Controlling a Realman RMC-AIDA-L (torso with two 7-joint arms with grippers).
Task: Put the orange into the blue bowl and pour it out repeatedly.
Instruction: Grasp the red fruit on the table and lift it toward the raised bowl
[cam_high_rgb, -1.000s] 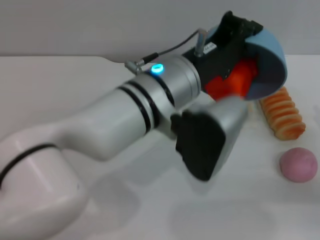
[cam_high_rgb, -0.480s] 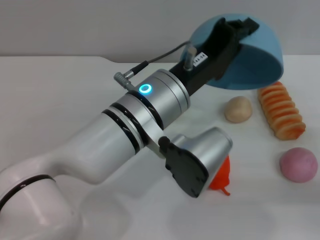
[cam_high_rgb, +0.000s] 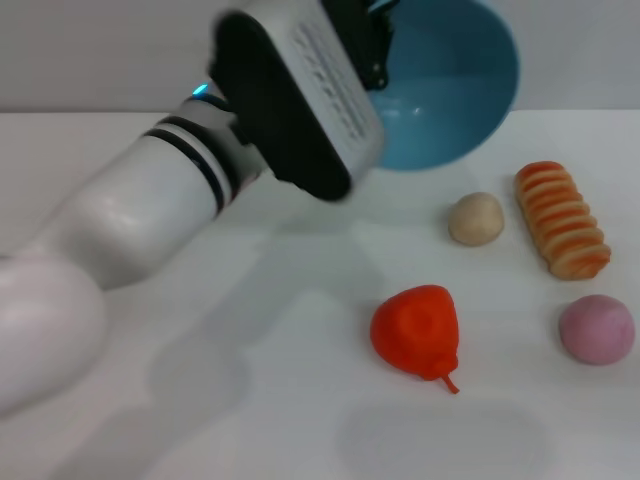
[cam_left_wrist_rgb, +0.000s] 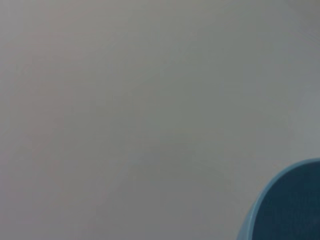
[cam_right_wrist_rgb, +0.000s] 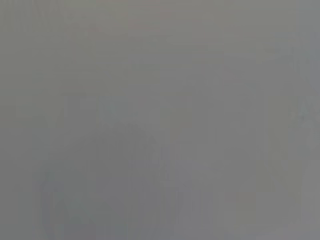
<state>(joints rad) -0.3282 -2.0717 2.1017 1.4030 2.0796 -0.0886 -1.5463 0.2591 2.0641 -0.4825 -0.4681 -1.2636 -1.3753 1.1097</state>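
I have the left claw (cam_high_rgb: 375, 45) up at the back, gripping the rim of the blue bowl (cam_high_rgb: 455, 95), which hangs tilted above the counter (cam_high_rgb: 150, 200) with its inside facing me. The orange (cam_high_rgb: 416, 331) lies on the counter in front, well apart from the bowl. A beige ball (cam_high_rgb: 476, 218), ridged pastry (cam_high_rgb: 562, 220) and pink ball (cam_high_rgb: 596, 329) sit to the right.

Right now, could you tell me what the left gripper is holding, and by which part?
The left gripper holds the blue bowl by its rim, tilted above the table.
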